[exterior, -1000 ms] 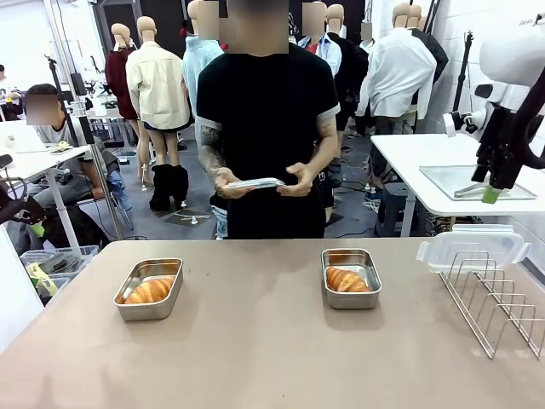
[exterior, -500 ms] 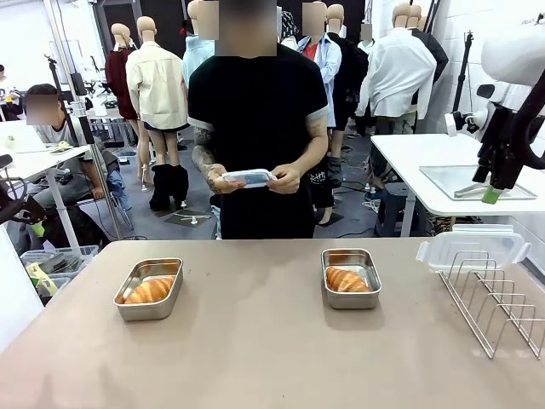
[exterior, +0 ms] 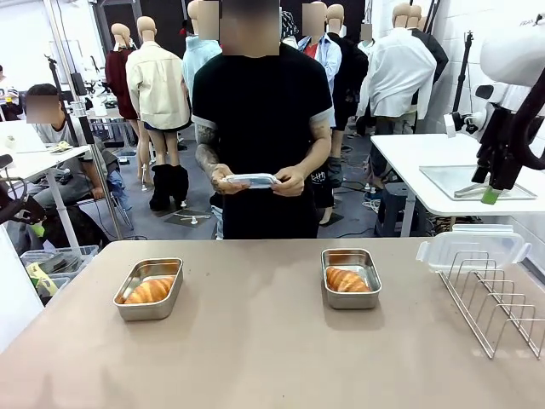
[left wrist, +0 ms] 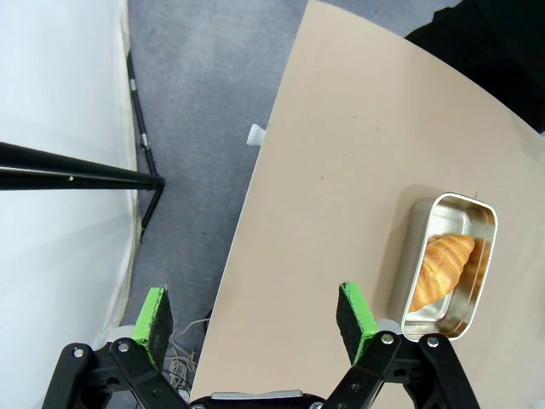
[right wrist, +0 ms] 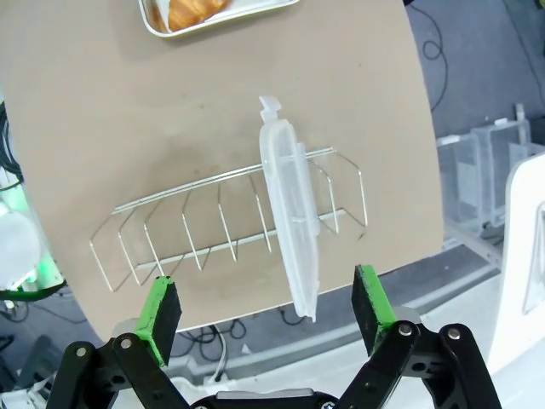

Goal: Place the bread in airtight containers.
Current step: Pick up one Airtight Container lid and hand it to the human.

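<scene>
Both sets of jaws are wide open and empty. The left gripper [left wrist: 255,311] hangs over the table's [left wrist: 341,128] left edge, and the right gripper [right wrist: 266,307] is above the lid [right wrist: 289,221] propped in the wire rack [right wrist: 196,223] on the right. The left croissant [exterior: 150,290] sits in the left pan [exterior: 145,312] and the right croissant [exterior: 346,279] in the right pan [exterior: 351,300]. So I'd guess the lid is next: light, stiff, slick plastic, best pinched by its rim, no squeezing soft flaky bread.

Table [exterior: 255,358] bears left pan [exterior: 146,312], right pan [exterior: 351,301]; wire rack [exterior: 502,300].
</scene>
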Action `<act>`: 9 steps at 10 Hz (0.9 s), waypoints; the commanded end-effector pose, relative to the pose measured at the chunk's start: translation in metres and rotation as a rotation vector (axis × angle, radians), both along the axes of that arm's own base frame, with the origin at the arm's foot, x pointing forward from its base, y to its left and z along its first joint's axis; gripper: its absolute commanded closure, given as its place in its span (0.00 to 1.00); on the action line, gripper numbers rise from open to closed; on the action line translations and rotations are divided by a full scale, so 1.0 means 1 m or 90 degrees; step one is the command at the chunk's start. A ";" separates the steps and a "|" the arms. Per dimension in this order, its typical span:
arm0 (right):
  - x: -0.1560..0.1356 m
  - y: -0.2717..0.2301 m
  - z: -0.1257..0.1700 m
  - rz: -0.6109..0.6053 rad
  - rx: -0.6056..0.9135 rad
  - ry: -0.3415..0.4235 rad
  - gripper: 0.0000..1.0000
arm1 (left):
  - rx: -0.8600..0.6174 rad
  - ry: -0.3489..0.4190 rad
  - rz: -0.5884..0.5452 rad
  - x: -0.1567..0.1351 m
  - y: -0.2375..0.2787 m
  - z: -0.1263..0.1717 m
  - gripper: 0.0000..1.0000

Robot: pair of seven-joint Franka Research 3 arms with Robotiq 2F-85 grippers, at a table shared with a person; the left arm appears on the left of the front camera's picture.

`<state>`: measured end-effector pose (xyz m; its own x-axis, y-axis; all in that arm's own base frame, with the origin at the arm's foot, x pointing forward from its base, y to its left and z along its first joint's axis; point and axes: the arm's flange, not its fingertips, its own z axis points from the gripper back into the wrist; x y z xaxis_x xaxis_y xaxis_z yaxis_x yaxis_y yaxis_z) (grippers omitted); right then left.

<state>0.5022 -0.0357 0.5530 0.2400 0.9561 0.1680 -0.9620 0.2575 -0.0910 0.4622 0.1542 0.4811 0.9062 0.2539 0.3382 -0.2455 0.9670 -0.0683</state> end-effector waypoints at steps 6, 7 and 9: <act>0.001 -0.001 -0.001 0.004 -0.003 0.000 0.00 | 0.014 0.001 0.004 -0.003 0.001 0.000 0.00; 0.001 -0.001 -0.001 0.004 -0.003 0.000 0.00 | 0.014 0.001 0.004 -0.003 0.001 0.000 0.00; 0.001 -0.001 -0.001 0.004 -0.003 0.000 0.00 | 0.014 0.001 0.004 -0.003 0.001 0.000 0.00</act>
